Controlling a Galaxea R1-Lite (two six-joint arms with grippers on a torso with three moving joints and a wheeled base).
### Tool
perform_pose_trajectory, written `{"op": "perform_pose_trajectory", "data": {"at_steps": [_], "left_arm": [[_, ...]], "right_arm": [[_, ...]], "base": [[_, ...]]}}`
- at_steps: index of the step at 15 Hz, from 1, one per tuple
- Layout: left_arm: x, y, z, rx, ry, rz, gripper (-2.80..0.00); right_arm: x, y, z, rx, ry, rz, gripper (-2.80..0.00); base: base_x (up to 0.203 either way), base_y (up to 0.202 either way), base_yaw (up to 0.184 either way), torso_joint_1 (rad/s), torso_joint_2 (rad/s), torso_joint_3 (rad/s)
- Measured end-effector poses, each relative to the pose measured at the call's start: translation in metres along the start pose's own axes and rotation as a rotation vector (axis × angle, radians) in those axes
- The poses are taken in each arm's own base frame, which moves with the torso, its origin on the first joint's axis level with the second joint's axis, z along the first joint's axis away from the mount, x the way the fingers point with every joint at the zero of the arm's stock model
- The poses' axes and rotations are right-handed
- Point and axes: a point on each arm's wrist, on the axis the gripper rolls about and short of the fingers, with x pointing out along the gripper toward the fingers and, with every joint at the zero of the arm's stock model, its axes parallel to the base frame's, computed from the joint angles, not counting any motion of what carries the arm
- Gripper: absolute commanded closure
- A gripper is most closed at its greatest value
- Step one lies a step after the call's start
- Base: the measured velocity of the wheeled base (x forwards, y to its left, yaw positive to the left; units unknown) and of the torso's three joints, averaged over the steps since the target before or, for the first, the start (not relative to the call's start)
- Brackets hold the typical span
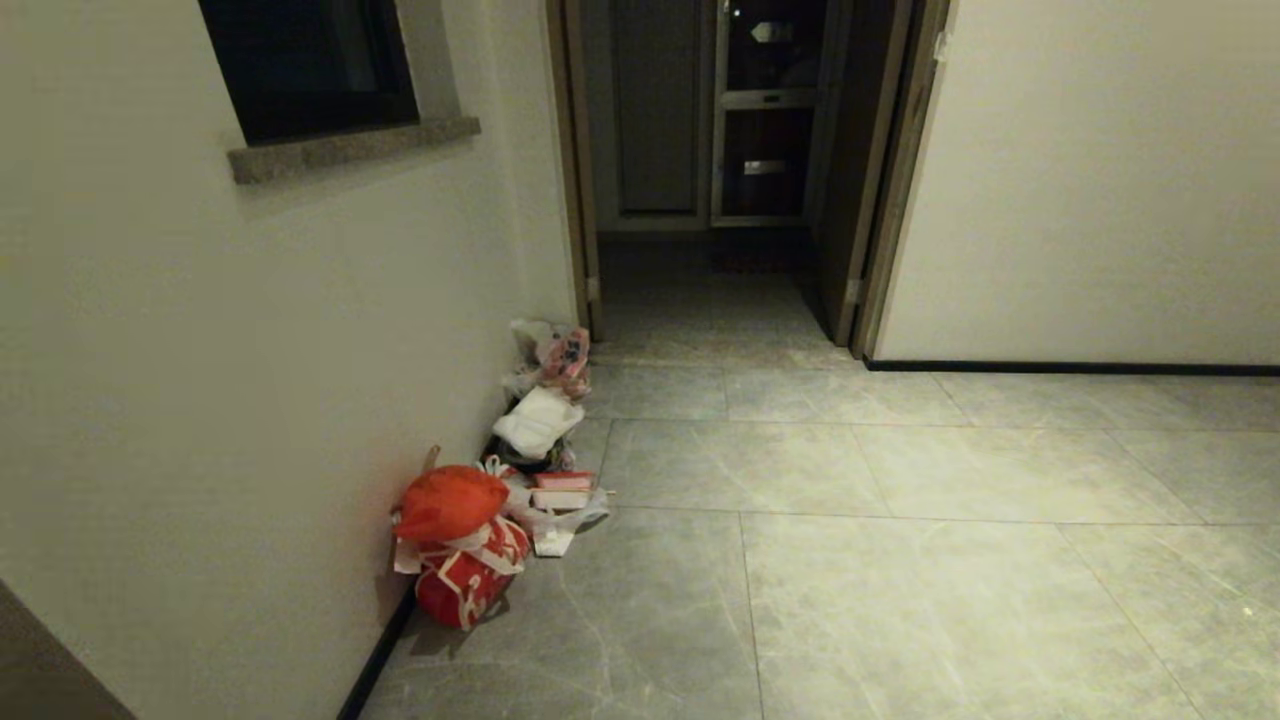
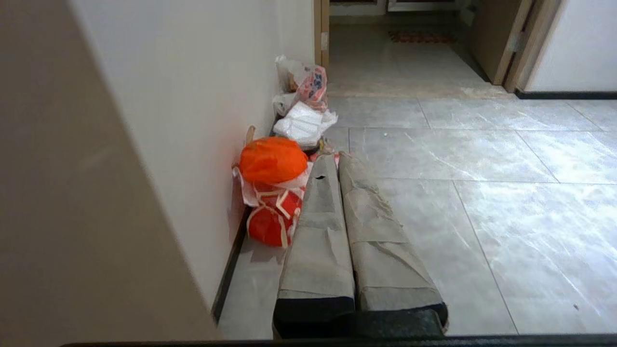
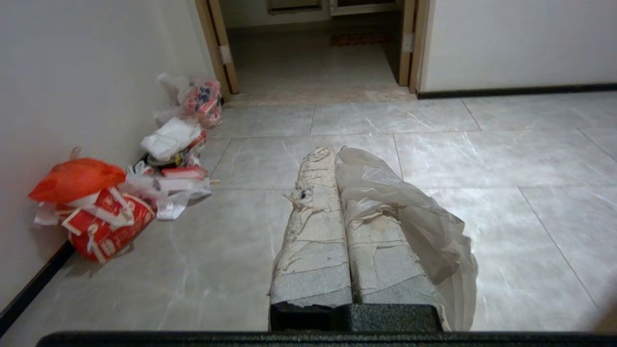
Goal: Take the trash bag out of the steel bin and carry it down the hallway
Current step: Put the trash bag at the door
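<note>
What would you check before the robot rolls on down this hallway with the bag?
1. Right gripper shut on the trash bag: ok, plastic is pinched between the fingers and drapes over one side.
2. Left gripper shut and empty: ok.
3. Floor tiles ahead free of obstacles: ok.
4. Pile of bags along the left wall kept apart from the path: ok, it hugs the wall.
5. Doorway ahead open: ok, though dark inside.
6. Bag hanging free of the floor: cannot tell.

Head view looks down the hallway (image 1: 900, 560) from above; both wrist views sit low, nearer the orange bag (image 1: 450, 503), which all share.
</note>
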Motion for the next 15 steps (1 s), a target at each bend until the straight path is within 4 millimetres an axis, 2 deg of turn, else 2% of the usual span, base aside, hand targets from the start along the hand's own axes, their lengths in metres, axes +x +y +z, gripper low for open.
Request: {"op": "perform_pose_trajectory", "data": {"at_steps": [15], "left_arm": [[0.0, 0.0, 0.0, 0.0, 0.0, 0.0, 0.0]], "right_arm": [[0.0, 0.0, 0.0, 0.0, 0.0, 0.0, 0.0]], "base": [[0.195, 0.0, 0.002, 0.002, 0.0, 0.002]]}}
